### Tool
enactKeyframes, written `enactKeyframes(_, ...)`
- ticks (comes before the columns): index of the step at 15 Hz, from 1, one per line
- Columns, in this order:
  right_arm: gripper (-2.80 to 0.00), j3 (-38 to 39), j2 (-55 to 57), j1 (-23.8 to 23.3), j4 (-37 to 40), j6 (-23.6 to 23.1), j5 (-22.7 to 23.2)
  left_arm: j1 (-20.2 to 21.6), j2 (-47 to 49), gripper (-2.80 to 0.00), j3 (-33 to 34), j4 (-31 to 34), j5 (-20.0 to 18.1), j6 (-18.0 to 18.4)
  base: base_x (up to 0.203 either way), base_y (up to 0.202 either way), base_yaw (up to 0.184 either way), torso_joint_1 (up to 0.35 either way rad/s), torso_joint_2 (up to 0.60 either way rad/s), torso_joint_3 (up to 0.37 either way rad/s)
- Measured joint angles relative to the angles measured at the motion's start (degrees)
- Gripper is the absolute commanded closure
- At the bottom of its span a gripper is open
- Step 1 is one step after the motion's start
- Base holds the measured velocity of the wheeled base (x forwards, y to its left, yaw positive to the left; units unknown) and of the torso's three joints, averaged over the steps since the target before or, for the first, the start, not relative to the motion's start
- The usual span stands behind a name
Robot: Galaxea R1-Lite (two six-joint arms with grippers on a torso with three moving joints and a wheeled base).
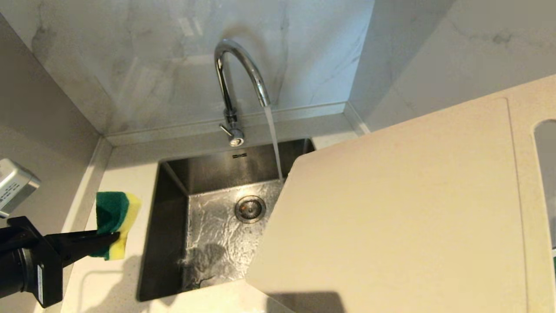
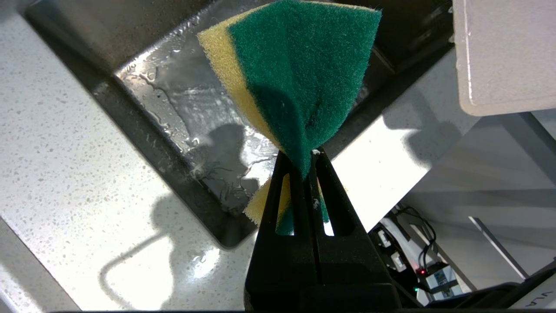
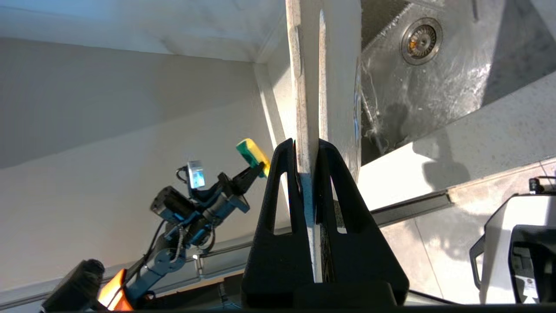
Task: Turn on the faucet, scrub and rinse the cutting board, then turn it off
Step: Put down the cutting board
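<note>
Pale marble-veined wall panels [image 1: 143, 65] rise from ten to two o'clock, meeting in a corner near one o'clock. A speckled white countertop [image 1: 108, 278] spreads toward seven o'clock around a wet steel sink basin [image 1: 208, 243], bright light casting hard shadows.

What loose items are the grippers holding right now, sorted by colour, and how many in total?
Green-and-yellow: 1, the sponge in the left gripper
Cream-white: 1, the cutting board in the right gripper
Total: 2
</note>
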Motion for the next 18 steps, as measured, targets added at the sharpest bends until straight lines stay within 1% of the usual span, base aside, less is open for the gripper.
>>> enactKeyframes(8, 0.00, 0.68, -0.53, 0.00, -0.26, -0.44, 0.07, -0.02, -0.78, 0.00, 0.96, 0.00, 0.04, 0.02, 0.000, 0.000, 0.000, 0.000, 0.00, 0.000)
enactKeyframes(9, 0.00, 0.68, -0.53, 0.00, 0.12, -1.46, 0.00, -0.02, -0.74, 0.00, 1.01, -0.04, 0.04, 0.00, 0.000, 0.000, 0.000, 0.000, 0.00, 0.000)
enactKeyframes(11, 0.00, 0.38, -0.22, 0.00, 1.92, -4.96, -1.26, -0.02, -0.72, 0.00, 1.36, -0.11, -0.05, -0.05, 0.000, 0.000, 0.000, 0.000, 0.00, 0.000)
enactKeyframes(13, 0.00, -0.96, 1.21, 0.00, 4.38, -7.43, -4.29, -0.02, -0.69, 0.00, 1.78, -0.11, -0.15, -0.07, 0.000, 0.000, 0.000, 0.000, 0.00, 0.000)
enactKeyframes(15, 0.00, -1.98, 3.32, 0.00, 7.60, -11.32, -7.63, -0.05, -0.66, 0.00, 2.62, -0.11, -0.21, -0.07, 0.000, 0.000, 0.000, 0.000, 0.00, 0.000)
enactKeyframes(16, 0.00, -2.22, 4.49, 0.00, 8.88, -13.74, -8.13, -0.05, -0.55, 0.00, 3.17, -0.06, -0.22, 0.00, 0.000, 0.000, 0.000, 0.000, 0.00, 0.000)
enactKeyframes(18, 0.00, -2.56, 6.83, 0.00, 9.35, -15.21, -8.27, -0.02, -0.22, 0.00, 3.52, -0.15, -0.33, -0.07, 0.000, 0.000, 0.000, 0.000, 0.00, 0.000)
